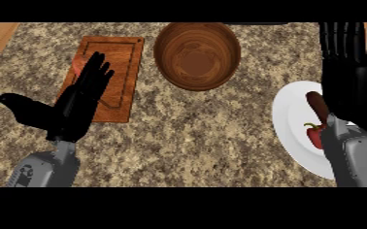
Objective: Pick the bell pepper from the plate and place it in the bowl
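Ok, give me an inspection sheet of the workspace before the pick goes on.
Surface: speckled granite counter.
Job's things: red bell pepper lies on the white plate at the right, partly hidden by the right forearm; wooden bowl sits at top centre, nothing seen inside.
Clutter: wooden cutting board left of the bowl; a brown sausage-like item also lies on the plate.
Hands: left hand open, over the board's edge; right hand open, fingers straight, above the plate, holding nothing.
Cables: nothing seen.
Surroundings: a light wooden strip at the top left corner.
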Tool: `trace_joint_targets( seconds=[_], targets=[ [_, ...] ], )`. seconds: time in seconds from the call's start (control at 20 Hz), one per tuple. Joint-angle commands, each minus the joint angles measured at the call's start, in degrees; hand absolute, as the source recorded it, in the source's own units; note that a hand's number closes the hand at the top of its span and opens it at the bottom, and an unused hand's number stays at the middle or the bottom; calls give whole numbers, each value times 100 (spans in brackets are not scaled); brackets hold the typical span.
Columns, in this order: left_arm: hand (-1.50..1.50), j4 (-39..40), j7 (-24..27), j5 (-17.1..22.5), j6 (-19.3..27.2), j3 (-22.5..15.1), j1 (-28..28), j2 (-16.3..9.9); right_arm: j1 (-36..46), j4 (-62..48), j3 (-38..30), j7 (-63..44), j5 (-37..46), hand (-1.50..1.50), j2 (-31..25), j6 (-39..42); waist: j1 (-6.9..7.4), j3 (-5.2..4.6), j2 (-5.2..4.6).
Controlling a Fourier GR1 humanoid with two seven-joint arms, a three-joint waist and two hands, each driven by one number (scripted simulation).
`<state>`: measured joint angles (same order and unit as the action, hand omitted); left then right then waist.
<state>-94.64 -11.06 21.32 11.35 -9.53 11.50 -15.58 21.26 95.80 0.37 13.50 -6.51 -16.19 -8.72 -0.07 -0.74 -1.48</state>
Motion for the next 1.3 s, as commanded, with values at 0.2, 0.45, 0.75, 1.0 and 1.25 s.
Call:
trace_joint_targets(
  seconds=[0.2,0.45,0.75,1.0,1.25],
  targets=[
    [0,196,307,-92,-418,-150,-347,-55,-2035,245,-368,439,694,150,-1448,789,-290,73,170],
    [0,208,324,-114,-448,-470,-539,215,-3213,-316,-1642,1201,928,-150,-923,-692,-321,86,176],
    [0,334,388,-125,-622,-459,-473,265,-4490,774,-590,1970,2441,-150,-1057,-605,-142,65,167],
    [0,335,421,-83,-862,-383,-508,54,-4777,1375,-910,42,4014,-150,-1531,-1146,-107,37,148],
    [0,359,349,-179,-722,-502,-366,278,-5208,2471,-521,-1955,5162,-150,-1430,-387,-56,43,128]
  ],
)
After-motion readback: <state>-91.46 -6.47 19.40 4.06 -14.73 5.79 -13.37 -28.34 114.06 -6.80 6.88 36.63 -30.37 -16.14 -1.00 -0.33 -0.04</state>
